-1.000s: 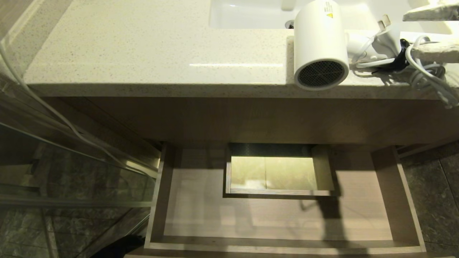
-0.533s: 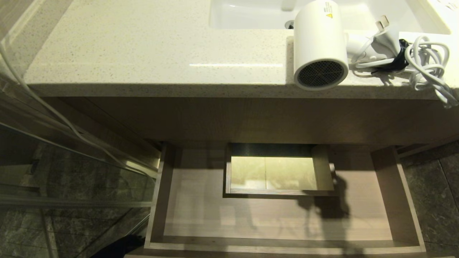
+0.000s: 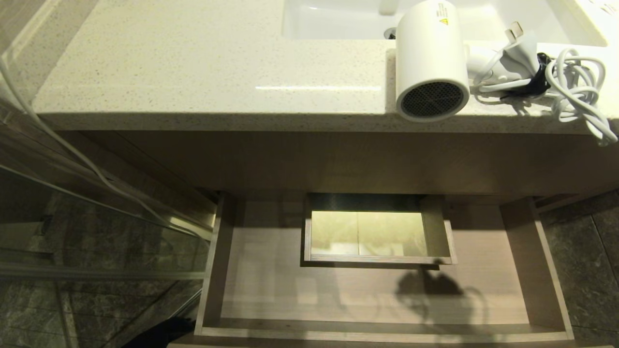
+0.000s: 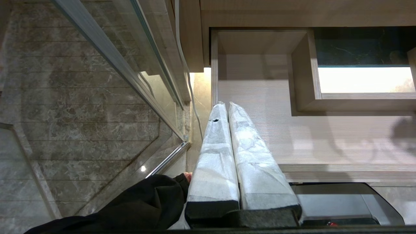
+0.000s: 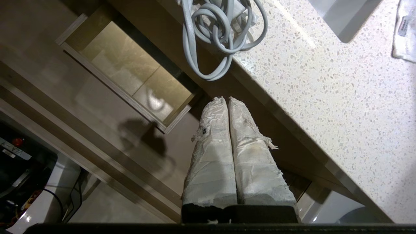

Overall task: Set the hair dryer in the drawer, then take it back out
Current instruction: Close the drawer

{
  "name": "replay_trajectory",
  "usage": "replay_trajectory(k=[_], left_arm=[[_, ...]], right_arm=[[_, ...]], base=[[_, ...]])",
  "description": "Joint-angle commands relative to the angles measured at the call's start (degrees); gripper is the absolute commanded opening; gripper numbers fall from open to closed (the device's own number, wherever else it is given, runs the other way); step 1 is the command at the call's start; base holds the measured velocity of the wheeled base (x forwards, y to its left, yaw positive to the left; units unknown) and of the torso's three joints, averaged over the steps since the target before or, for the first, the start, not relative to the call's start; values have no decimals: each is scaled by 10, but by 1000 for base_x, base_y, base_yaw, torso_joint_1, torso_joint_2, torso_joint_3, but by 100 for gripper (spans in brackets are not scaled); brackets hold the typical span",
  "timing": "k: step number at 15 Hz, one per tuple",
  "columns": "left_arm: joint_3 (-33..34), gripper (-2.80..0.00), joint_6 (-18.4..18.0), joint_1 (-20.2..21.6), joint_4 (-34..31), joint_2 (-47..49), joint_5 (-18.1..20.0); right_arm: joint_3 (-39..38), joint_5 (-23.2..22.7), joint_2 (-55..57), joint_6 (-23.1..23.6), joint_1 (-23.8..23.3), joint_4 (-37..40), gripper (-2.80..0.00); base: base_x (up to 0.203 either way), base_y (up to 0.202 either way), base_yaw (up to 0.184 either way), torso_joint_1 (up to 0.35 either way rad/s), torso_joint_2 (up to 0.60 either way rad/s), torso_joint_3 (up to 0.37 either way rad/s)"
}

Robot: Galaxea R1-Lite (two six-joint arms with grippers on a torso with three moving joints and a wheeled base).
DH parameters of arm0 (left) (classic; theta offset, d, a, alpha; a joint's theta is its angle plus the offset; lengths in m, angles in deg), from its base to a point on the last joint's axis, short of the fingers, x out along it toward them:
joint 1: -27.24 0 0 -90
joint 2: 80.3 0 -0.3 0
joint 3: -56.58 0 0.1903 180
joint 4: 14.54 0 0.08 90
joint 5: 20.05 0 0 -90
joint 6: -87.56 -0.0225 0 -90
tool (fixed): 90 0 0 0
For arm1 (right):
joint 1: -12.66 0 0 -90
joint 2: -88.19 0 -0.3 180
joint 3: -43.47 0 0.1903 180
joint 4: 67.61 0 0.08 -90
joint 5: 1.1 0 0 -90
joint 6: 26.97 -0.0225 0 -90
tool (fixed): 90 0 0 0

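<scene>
Up on the speckled countertop (image 3: 193,63), the hair dryer (image 3: 432,58) lies on its side at the front edge beside the sink (image 3: 338,19), its dark grille facing outward over the open drawer (image 3: 537,270). Its grey cord (image 3: 575,87) is coiled just to the right of the barrel, with a loop hanging over the counter edge. The right gripper (image 5: 226,99) hangs above and in front of that edge, its wrapped fingers (image 5: 211,152) pressed together on nothing; the cord's loop (image 5: 214,39) is near the fingertips but apart from them, and the dryer's barrel is out of that wrist view. The left gripper (image 4: 226,104) sits low at the drawer's left front corner, its fingers (image 4: 214,152) likewise closed and empty, well apart from the dryer. The drawer holds only its boxed rectangular hole (image 3: 370,234).
</scene>
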Motion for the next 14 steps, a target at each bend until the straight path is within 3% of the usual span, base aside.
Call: replay_trajectory(k=[1, 4, 7, 14], left_arm=[[1, -280, 0, 0, 0, 0, 0], [1, -280, 0, 0, 0, 0, 0], [0, -280, 0, 1, 0, 0, 0], [1, -280, 0, 0, 0, 0, 0]], right_arm=[[-22, 0, -38, -5, 0, -5, -280], [-47, 33, -63, -51, -2, -4, -280], [-69, 38, -84, -89, -1, -19, -280], [-156, 39, -144, -115, -3, -75, -280]], base=[[0, 0, 0, 0, 0, 0], [0, 0, 0, -176, 16, -172], [0, 0, 0, -317, 6, -306], [0, 0, 0, -299, -48, -355]])
